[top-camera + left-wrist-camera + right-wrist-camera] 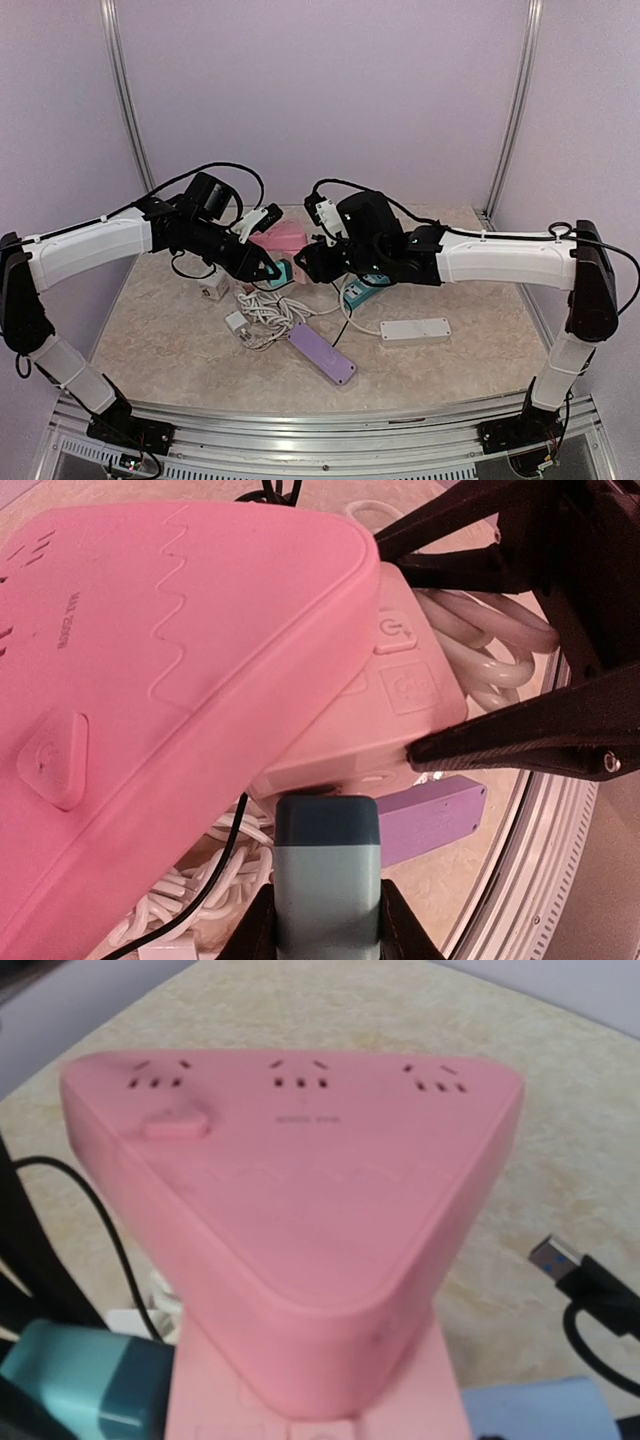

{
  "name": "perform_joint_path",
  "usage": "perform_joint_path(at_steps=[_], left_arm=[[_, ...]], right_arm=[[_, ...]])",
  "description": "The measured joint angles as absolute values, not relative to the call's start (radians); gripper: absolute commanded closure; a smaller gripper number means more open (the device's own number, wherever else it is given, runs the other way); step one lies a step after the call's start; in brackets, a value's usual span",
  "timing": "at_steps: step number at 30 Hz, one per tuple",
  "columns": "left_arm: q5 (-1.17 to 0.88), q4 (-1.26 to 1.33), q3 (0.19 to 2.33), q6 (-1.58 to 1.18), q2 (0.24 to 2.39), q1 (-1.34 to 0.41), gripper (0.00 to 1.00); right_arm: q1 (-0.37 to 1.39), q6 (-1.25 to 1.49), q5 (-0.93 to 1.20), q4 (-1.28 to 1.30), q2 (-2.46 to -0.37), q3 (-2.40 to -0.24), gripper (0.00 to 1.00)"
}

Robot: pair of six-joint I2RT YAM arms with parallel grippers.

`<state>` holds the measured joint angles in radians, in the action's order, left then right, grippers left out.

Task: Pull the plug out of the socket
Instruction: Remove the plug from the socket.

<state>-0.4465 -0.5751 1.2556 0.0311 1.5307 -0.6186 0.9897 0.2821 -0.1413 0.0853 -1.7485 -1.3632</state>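
Note:
The socket is a pink triangular block held above the table, and it fills the right wrist view. Its paler pink lower part is clamped between my right gripper's black fingers. That right gripper is shut on the socket, and its own fingers are hidden in the right wrist view. The plug is teal with a dark end, and this end sits against the socket's underside. My left gripper is shut on the plug, one finger on each side. I cannot tell whether the prongs are still in.
Below the grippers lie a purple power strip, a white power strip and a tangle of white cable. A white adapter cube sits to the left. A loose black USB lead lies to the right of the socket.

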Motion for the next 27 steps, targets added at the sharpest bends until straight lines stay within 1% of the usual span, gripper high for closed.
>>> perform_joint_path(at_steps=[10,15,22,27], left_arm=[[-0.432,-0.556,1.256,0.019,1.533,-0.61,1.0],[-0.429,-0.541,1.256,0.002,1.539,-0.608,1.0],[-0.426,-0.532,1.256,-0.002,1.542,-0.608,1.0],[-0.427,-0.55,1.256,0.0,1.542,-0.607,1.0]], right_arm=[[1.064,0.253,-0.395,0.241,-1.829,-1.528,1.0],[1.08,0.252,-0.474,0.265,-1.847,-1.555,1.0],[1.081,0.25,-0.472,0.256,-1.845,-1.551,1.0],[1.042,0.247,-0.334,0.179,-1.805,-1.468,1.0]])
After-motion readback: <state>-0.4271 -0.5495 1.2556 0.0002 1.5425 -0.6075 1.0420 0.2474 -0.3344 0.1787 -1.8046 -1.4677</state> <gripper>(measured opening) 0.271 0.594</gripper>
